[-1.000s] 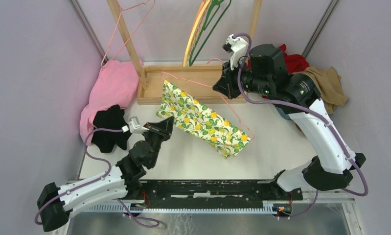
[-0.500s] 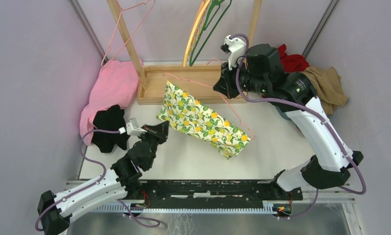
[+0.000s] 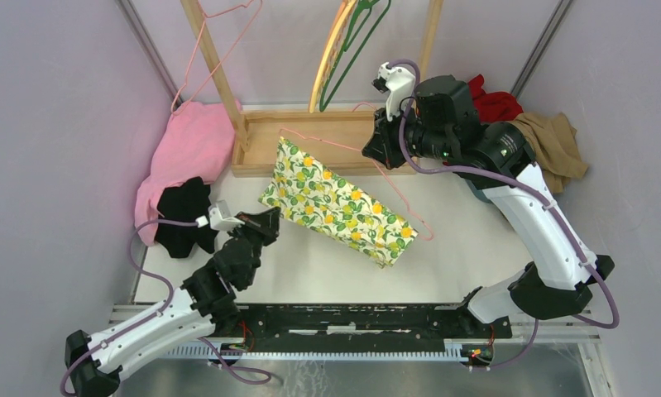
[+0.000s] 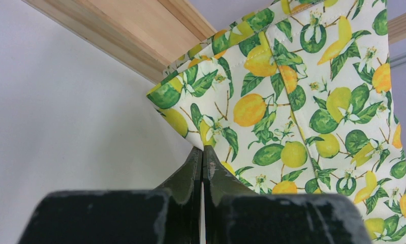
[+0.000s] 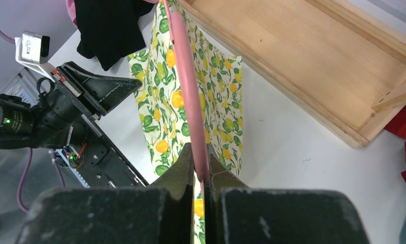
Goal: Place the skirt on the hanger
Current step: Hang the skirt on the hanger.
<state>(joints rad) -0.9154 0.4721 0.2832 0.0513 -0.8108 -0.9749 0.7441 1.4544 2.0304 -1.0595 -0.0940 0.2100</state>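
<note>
The lemon-print skirt (image 3: 335, 211) hangs slanted over the white table, draped on the thin pink hanger (image 3: 401, 194). My right gripper (image 3: 375, 149) is at the hanger's upper end. In the right wrist view it (image 5: 198, 152) is shut on the hanger's pink wire (image 5: 185, 86), with the skirt (image 5: 160, 101) hanging below. My left gripper (image 3: 270, 219) is at the skirt's lower left edge. In the left wrist view its jaws (image 4: 203, 148) are pressed together, and the skirt's hem (image 4: 292, 101) runs straight into their tips.
A wooden rack base (image 3: 310, 132) lies behind the skirt, with green and orange hangers (image 3: 347, 50) above it. Another pink hanger (image 3: 203, 50) leans at the upper left. Pink (image 3: 186, 149) and black (image 3: 182, 215) cloths lie left. Red (image 3: 496, 103) and tan (image 3: 554, 141) garments lie right.
My left gripper has closed and drawn back toward the near left. The skirt's left corner has shifted slightly left and down with it. The right arm has barely moved.
</note>
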